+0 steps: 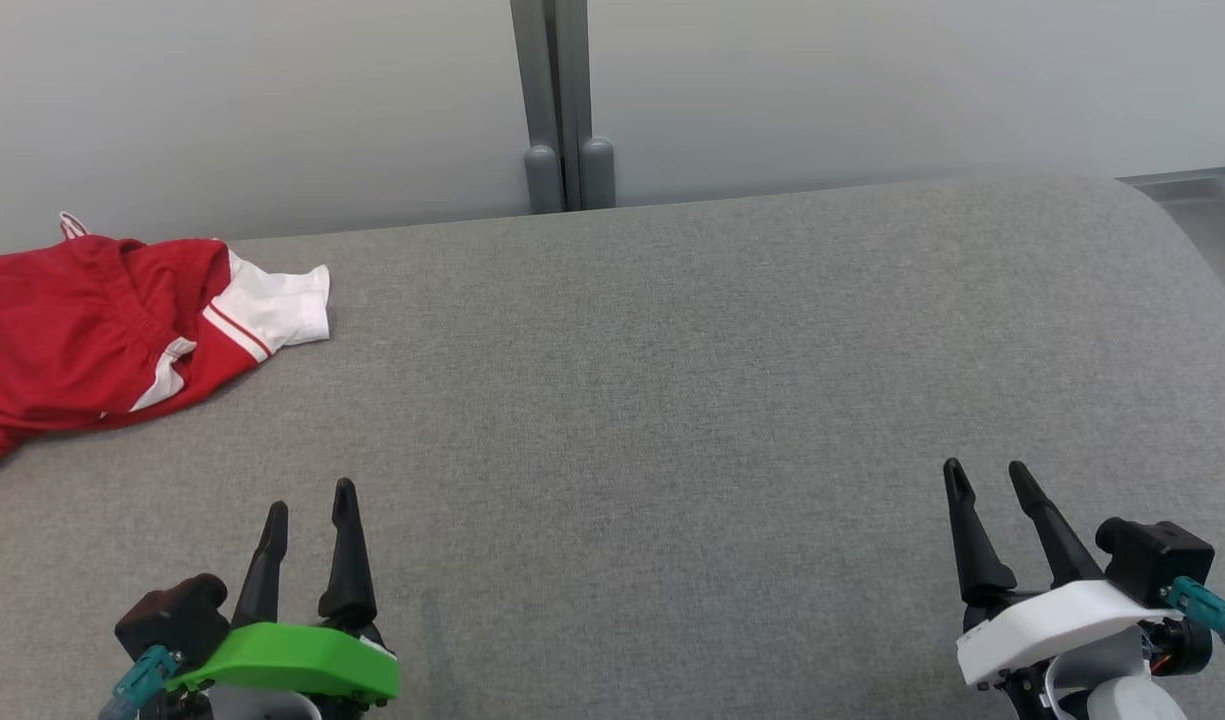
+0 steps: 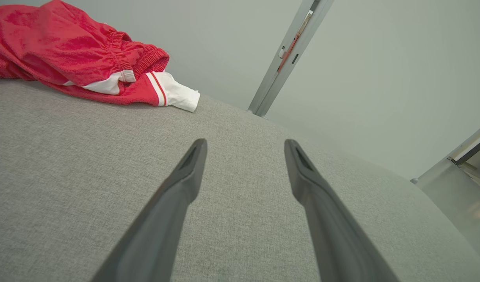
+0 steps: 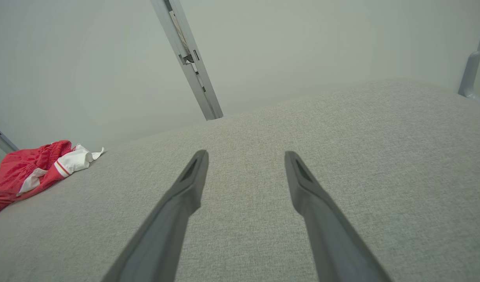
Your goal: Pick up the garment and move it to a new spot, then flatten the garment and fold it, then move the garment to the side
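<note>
A crumpled red garment (image 1: 82, 320) with white panels and an elastic waistband lies at the far left of the grey upholstered surface (image 1: 672, 400), partly cut off by the picture's left edge. The garment (image 2: 79, 51) sits beyond my left fingers and to their left; the right wrist view has the garment (image 3: 32, 172) far off at the left. My left gripper (image 1: 310, 495) hovers at the lower left, open and empty, well short of the cloth. My right gripper (image 1: 987, 470) stands open and empty at the lower right, far from it.
A pale wall with a grey vertical post (image 1: 562, 100) runs along the far edge of the surface. The surface rounds off at the far right, where a lower ledge (image 1: 1202, 200) shows. Bare grey fabric stretches between the two grippers.
</note>
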You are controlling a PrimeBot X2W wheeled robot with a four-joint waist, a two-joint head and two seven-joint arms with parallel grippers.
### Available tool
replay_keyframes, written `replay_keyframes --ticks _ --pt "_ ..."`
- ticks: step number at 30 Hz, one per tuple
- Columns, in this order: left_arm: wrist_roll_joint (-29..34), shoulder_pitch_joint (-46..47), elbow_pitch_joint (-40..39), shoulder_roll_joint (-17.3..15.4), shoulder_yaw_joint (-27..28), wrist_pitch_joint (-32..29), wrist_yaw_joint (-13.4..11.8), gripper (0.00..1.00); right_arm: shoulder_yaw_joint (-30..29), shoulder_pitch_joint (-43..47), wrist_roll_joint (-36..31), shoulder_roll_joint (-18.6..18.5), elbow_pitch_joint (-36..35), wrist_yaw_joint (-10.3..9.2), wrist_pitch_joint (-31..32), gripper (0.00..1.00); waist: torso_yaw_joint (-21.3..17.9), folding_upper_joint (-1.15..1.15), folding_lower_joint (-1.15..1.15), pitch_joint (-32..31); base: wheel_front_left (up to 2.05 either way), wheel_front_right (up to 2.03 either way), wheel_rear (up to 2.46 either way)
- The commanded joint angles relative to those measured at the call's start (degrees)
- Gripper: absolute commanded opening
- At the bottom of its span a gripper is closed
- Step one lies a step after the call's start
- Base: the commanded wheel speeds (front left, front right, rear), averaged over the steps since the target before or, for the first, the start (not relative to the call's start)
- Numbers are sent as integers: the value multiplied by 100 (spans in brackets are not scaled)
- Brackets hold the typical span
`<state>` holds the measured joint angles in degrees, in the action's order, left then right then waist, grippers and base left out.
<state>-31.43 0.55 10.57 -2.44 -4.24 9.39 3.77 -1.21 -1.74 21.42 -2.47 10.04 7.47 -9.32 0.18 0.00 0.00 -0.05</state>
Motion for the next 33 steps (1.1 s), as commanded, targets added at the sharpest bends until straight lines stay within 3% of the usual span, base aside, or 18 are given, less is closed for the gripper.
replay_keyframes --ticks 1,33 --pt "134 -38 -54 -44 -15 54 5 100 12 30 -159 -35 -31 3 -60 100 1 0 0 -3 0 0 0" --pt "1287 -211 312 -59 -102 463 3 100 113 108 -1722 -51 -13 3 -470 100 26 0 0 -35 0 0 0"
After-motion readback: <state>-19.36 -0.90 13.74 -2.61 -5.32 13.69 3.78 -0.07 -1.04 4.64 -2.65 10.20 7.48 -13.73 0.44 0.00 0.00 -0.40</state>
